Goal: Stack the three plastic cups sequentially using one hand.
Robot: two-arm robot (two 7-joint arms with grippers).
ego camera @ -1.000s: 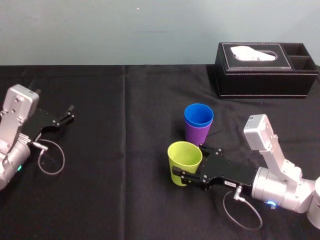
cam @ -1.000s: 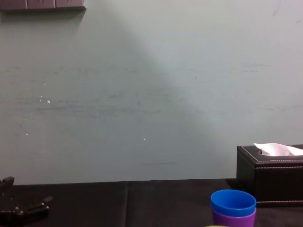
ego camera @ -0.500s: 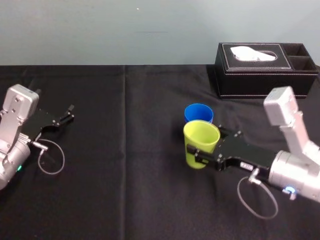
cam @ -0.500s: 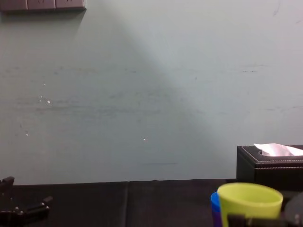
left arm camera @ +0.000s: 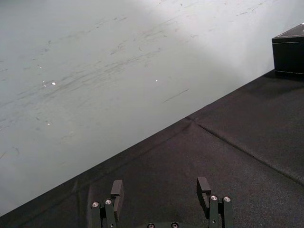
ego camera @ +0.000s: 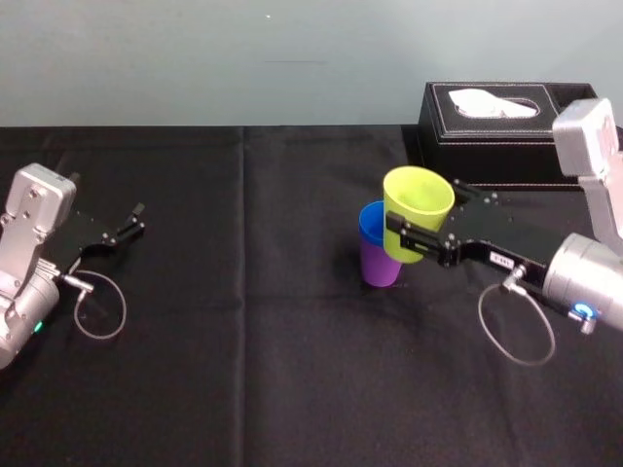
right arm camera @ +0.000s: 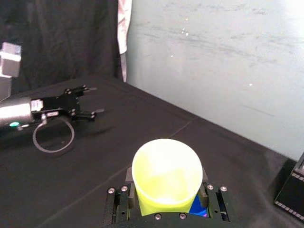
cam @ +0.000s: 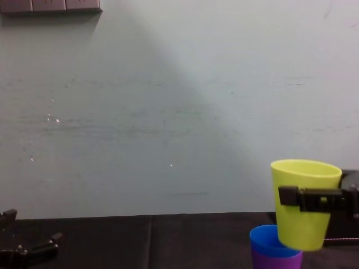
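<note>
**Q:** Where is the yellow-green cup [ego camera: 419, 199], and what holds it?

**A:** It is lifted off the black tabletop [ego camera: 243, 341], in front of the black tissue box [ego camera: 506, 136] and towards the box's left end. The right gripper [ego camera: 417, 243] has its jaws clamped across the cup's upper wall. This leaves the open mouth up and the base free to drop into another cup.

**Q:** What is under it?

**A:** The blue cup [ego camera: 370, 226] is already nested in the purple cup [ego camera: 378, 265], both standing upright on the tabletop on that same side of the tissue box. From the chest view, the yellow-green base hangs at the blue rim. It sits slightly off-centre and is not seated, so the last stacking step looks unfinished.

**Q:** What does the next move call for?

**A:** Probably centring the base over the blue mouth before lowering. A rim strike could tip the light stack.

**Q:** And the other arm?

**A:** The left gripper [ego camera: 127, 226] rests far to the tissue box's left with its jaws apart and nothing in them.
</note>
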